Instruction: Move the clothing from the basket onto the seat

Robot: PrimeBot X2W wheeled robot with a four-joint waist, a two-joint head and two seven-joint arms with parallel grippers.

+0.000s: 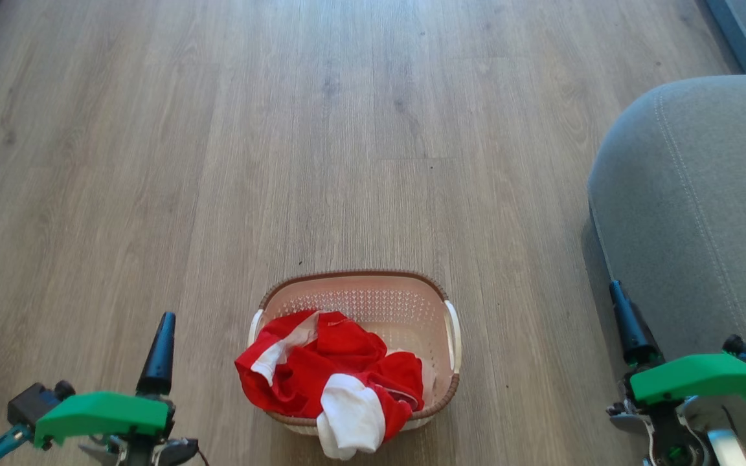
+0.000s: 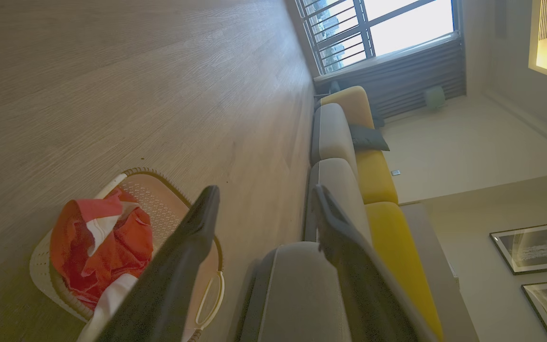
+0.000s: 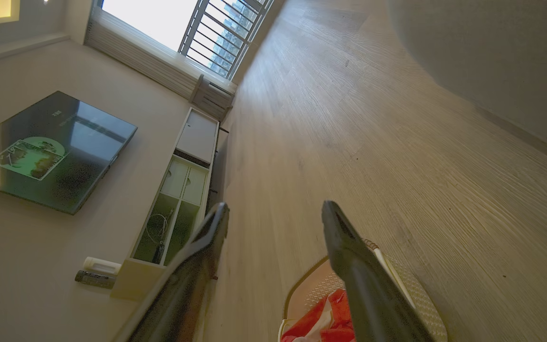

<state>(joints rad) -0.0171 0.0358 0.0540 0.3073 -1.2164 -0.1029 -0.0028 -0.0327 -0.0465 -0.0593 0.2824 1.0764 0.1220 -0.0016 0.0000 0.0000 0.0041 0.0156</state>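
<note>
The cream basket [image 1: 353, 278] stands on the wooden floor, low in the middle of the head view. Red and white clothing [image 1: 334, 372] is heaped in its near half, and a white part hangs over the near rim. The grey seat [image 1: 703, 194] fills the right side, apart from the basket. My left gripper [image 1: 160, 343] hovers left of the basket and my right gripper [image 1: 629, 323] hovers in front of the seat's near corner. The left wrist view shows the left gripper [image 2: 266, 190] open and empty, with basket [image 2: 159, 190], clothing [image 2: 98, 247] and seat [image 2: 297, 294] beyond. The right gripper [image 3: 276, 205] is open and empty to the right of the basket [image 3: 416, 294] and clothing [image 3: 321, 323].
Bare wooden floor [image 1: 282, 129] stretches ahead and to the left of the basket. The seat belongs to a long sofa with yellow backs [image 2: 373, 175] running toward a window [image 2: 387, 28]. A low cabinet [image 3: 183, 190] and a wall screen [image 3: 50, 152] stand on the opposite side.
</note>
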